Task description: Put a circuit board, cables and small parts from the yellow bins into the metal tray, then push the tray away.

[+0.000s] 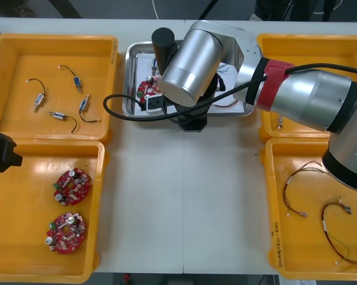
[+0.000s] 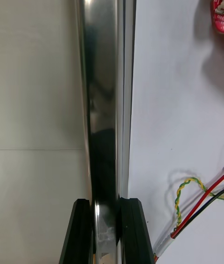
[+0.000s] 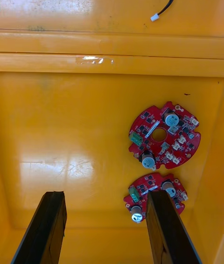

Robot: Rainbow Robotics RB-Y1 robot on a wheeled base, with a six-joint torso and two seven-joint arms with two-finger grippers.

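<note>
Right gripper [image 2: 106, 203] is clenched on the near rim of the metal tray [image 1: 130, 77]: 1 finger inside on the white liner, 1 outside over the table [image 1: 184, 208], the rim wall between them. Tray sits between the 2 far bins, already loaded, so I read this as the push step.

Left gripper [image 3: 105, 196] is released, fingers apart, parked over the near-left bin [image 1: 24, 261].

For the push:
- drive straight away from the robot, low and level, so the rim doesn't lever up and tip the load
- no sideways drift, both far bins are close to the tray's sides
- little table left beyond the tray, so a short stroke, then let go and lift clear

Counts:
- circuit boards: 3 in all, 1 circuit board in the tray [image 1: 146, 89] and 2 spare boards [image 1: 72, 185] in the near-left bin
- small metal parts [image 1: 39, 102]: 4, each on a black lead, in the far-left bin [image 1: 18, 59]
- red and yellow cables [image 1: 300, 190]: 2 in the near-right bin [image 1: 273, 237]
- tray cable [image 2: 179, 208]: at least 1, red, black and yellow strands, near the inside finger
- far-right bin [image 1: 267, 41]: contents mostly hidden by the arm, can't count
</note>
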